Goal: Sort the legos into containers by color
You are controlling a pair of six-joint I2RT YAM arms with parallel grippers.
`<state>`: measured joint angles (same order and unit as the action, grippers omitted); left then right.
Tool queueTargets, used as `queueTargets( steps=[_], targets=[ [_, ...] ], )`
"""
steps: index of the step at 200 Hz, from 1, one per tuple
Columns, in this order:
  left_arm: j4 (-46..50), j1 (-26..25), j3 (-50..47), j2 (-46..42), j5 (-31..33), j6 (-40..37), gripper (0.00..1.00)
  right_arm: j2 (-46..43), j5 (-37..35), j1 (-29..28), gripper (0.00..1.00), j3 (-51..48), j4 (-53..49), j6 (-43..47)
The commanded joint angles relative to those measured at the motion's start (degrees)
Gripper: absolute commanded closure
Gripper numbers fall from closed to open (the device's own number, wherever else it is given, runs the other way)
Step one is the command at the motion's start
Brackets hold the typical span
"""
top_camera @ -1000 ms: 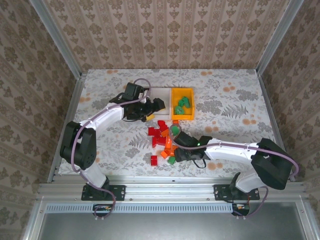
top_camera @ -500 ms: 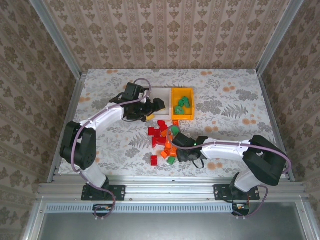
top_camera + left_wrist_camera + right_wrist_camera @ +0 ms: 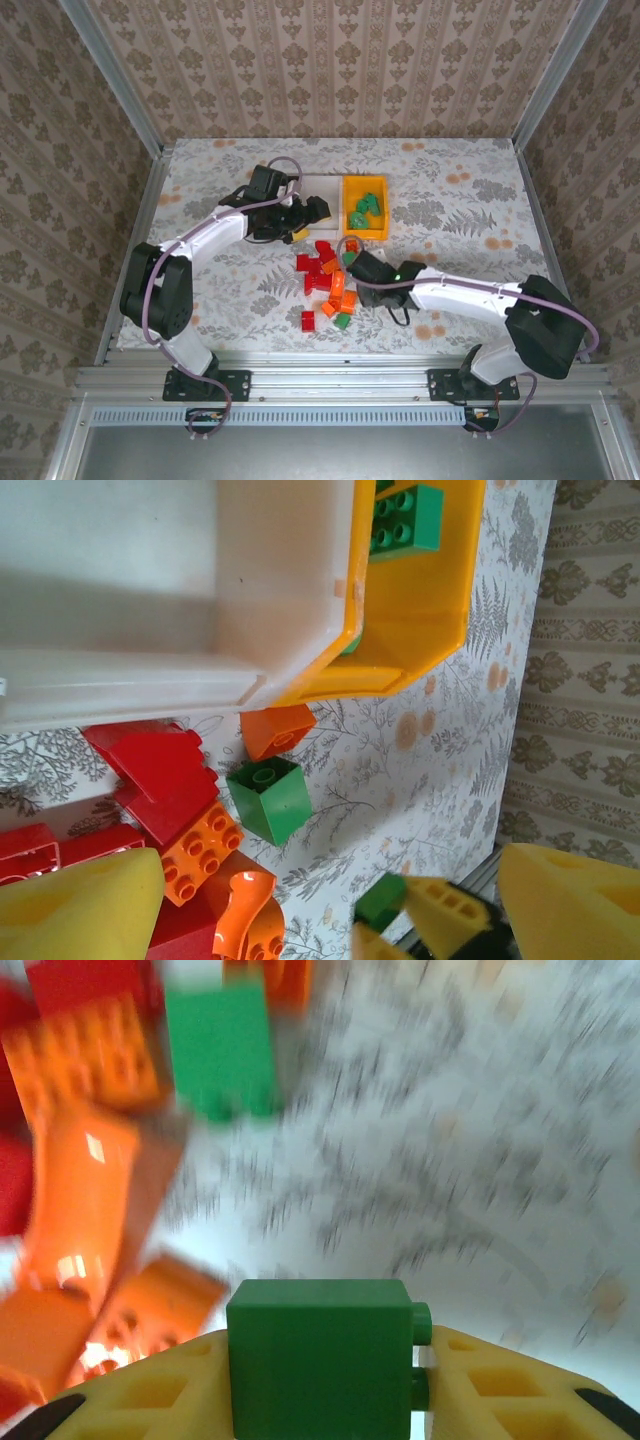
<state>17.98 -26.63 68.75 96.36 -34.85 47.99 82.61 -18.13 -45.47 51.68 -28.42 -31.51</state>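
Two arms work over the flowered bench [image 3: 470, 210]. Two containers sit side by side: a white bin [image 3: 322, 186] and, at its 3 o'clock and touching it, a yellow-orange bin [image 3: 366, 236]. The yellow-orange bin holds a small cluster of green bricks [image 3: 365, 208], too bunched to count.

At 6 o'clock from the bins lies a heap of legos [image 3: 322, 272] in red, orange and green, overlapping too much for a firm tally. The left wrist view shows one loose green cube [image 3: 268, 798], studs up, beside an orange wedge [image 3: 277, 730].

The right arm reaches from its base toward 10 o'clock. Its end effector [image 3: 352, 265] is at the heap's 3 o'clock edge, clamped on a green brick [image 3: 320, 1355].

The left arm arcs toward 1 o'clock. Its end effector [image 3: 310, 212] hangs spread wide and empty at the white bin's near edge.
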Motion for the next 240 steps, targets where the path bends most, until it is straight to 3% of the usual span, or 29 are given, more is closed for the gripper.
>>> queueTargets(
  steps=[1, 54, 98, 118, 146, 189, 240],
  targets=[
    [1.60, 4.68, 1.00, -2.31, -0.39, -0.74, 0.12, 2.58, -0.75, 6.05, 0.57, 6.88, 2.33, 6.51],
    [0.44, 13.36, 0.24, -2.40, -0.98, 0.51, 0.12, 22.70, 3.14, 16.44, 0.57, 27.86, 1.93, 11.35],
    [0.06, 14.37, 0.21, -3.23, -1.26, 0.63, 0.11, 33.47, 4.28, 18.56, 0.55, 40.97, -1.97, 13.84],
    [0.08, 14.42, 0.23, -3.46, -1.40, 0.70, 0.11, 35.20, 3.96, 18.65, 0.45, 44.01, -4.40, 14.47],
    [-0.42, 14.42, 0.02, -3.70, -1.54, 1.19, 0.11, 33.61, 3.08, 18.53, 0.31, 44.01, -4.55, 14.28],
    [-0.90, 13.55, -0.37, -4.07, -1.54, 1.58, 0.11, 23.38, 1.85, 15.49, 0.33, 36.10, -2.76, 13.57],
    [-0.56, 8.40, -0.27, -3.61, -1.54, 1.32, 0.11, 5.14, 1.30, 1.99, 0.34, 12.70, -2.77, 6.42]
  ],
)
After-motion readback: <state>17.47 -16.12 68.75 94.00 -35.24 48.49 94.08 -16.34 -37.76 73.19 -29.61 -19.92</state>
